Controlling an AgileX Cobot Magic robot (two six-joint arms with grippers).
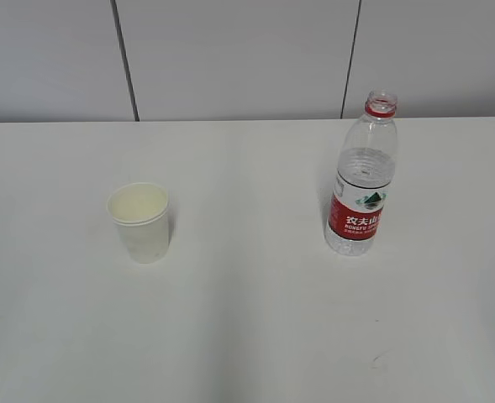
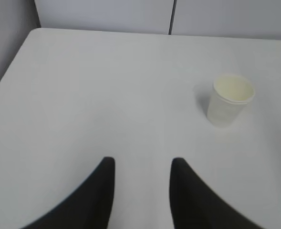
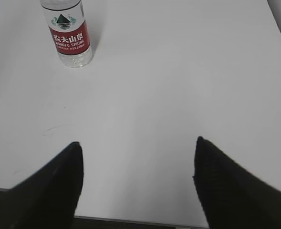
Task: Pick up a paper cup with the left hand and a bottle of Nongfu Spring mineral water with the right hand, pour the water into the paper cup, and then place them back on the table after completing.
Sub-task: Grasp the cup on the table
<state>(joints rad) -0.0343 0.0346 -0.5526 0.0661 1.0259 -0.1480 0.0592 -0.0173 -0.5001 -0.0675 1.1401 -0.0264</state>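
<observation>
Both grippers stand apart and hold nothing: the left gripper (image 2: 141,164) narrowly, the right gripper (image 3: 138,145) wide. The cup (image 2: 230,99) stands ahead-right of the left; light, crushable, best taken mid-wall. The uncapped bottle (image 3: 68,34) stands ahead-left of the right; its labelled waist looks slick and squeezable.

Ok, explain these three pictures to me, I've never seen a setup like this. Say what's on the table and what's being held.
This is a two-armed robot. One picture looks down at the white table from in front; the other two come from cameras on each wrist. On the table stand a small white paper cup and an uncapped clear plastic water bottle with a red label. The black prongs are gripper fingers: the left gripper and the wider-spread right gripper. Both are open and hold nothing.
</observation>
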